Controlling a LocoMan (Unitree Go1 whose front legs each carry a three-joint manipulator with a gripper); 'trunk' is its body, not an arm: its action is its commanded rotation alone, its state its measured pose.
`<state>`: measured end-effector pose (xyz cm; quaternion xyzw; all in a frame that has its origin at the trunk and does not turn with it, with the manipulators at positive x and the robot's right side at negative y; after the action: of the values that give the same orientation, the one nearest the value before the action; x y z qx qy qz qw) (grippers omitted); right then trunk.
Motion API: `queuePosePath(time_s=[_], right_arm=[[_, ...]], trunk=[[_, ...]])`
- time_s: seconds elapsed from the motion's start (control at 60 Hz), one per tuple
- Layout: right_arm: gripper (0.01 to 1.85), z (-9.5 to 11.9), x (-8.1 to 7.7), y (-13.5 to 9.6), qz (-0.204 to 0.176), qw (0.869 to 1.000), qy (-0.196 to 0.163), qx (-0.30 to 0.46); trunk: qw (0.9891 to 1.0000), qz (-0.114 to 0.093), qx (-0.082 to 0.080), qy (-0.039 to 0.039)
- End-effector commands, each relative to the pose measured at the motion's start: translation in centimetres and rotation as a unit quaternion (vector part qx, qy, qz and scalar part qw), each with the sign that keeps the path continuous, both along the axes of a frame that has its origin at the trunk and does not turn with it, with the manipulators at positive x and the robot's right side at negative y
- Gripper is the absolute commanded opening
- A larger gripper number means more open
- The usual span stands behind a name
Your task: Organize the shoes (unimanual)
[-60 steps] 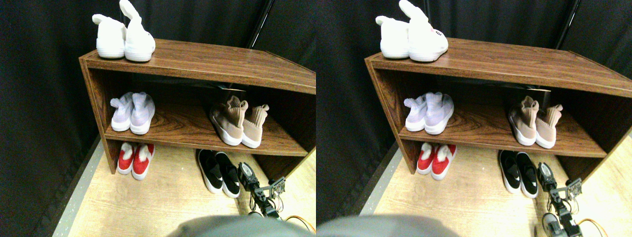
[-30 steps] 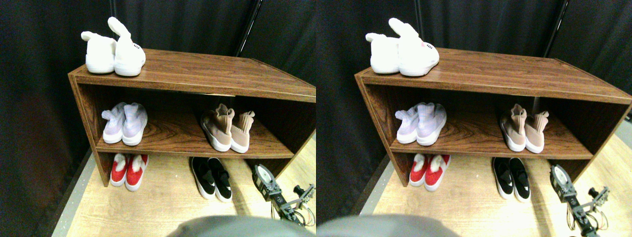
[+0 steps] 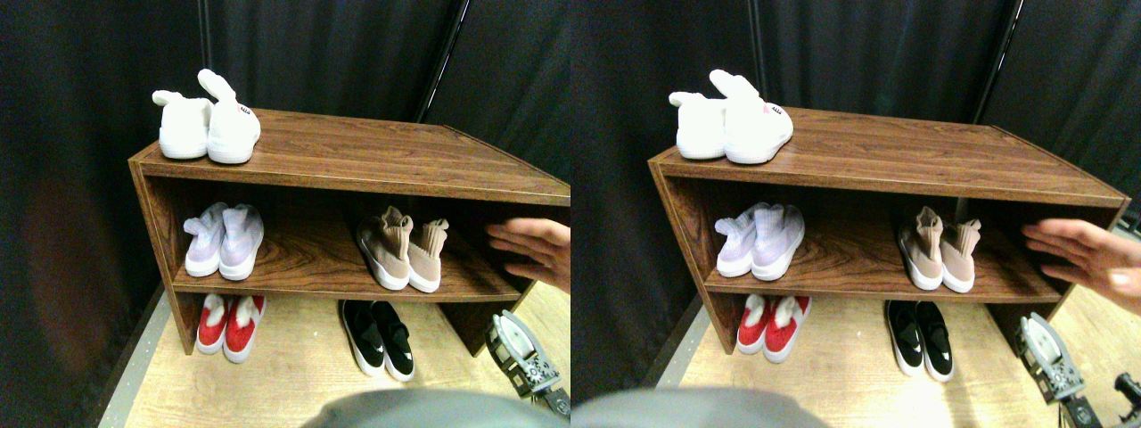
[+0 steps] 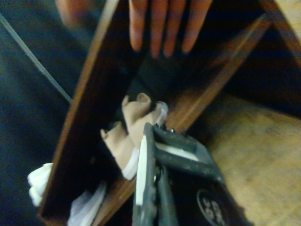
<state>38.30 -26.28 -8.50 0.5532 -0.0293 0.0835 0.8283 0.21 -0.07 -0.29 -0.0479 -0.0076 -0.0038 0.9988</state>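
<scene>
Stereo pair view: a dark brown wood-grain shoe rack [image 3: 374, 165] with a top board and one middle shelf stands on a light wood-pattern floor [image 3: 285, 379] before a black curtain [image 3: 339, 53]. On the top board, at its left end, sits a pair of fluffy white bunny-ear slippers [image 3: 207, 125]. On the middle shelf a pair of lavender knit sneakers [image 3: 223, 241] stands at the left; the pair of tan knit sock-collar sneakers with white soles [image 3: 401, 251] stands right of centre, side by side and touching, toes toward the camera. On the floor under the shelf, a pair of red slip-ons with white fluffy trim [image 3: 225, 323] lies at the left. The pair of low black slip-ons with white soles [image 3: 381, 336] lies below the tan pair, side by side, toes forward and partly out past the shelf's front edge. A person's open hand [image 3: 535, 251] reaches in from the right edge at shelf height, fingers spread, near the tan sneakers but apart from them. The right gripper [image 3: 524, 357] is at the lower right, over the floor, apart from every shoe. Jaw opening: cannot tell.

Wrist view: blurred and turned. The dark jaw frame fills the lower part. Beyond it are the tan sneakers on the shelf, the person's fingers [image 4: 160, 26] past them, and a bit of white slipper and lavender sneaker at the frame edge. Jaw gap not visible.
</scene>
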Motion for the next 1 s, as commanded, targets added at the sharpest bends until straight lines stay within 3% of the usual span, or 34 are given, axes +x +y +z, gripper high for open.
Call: queuePosePath(time_s=[0.017,0.333,1.0], right_arm=[[0.06,1.1,-0.5,0.6,0.015,0.999,-0.028,0.012],[0.06,1.2,-0.9,1.6,0.018,0.999,-0.033,0.017],[0.06,0.8,-0.4,2.6,0.023,0.999,-0.025,0.015]], trunk=[[0.9999,0.002,-0.006,-0.0107],[0.9998,0.008,-0.014,-0.0115],[0.9999,0.009,-0.015,-0.0021]])
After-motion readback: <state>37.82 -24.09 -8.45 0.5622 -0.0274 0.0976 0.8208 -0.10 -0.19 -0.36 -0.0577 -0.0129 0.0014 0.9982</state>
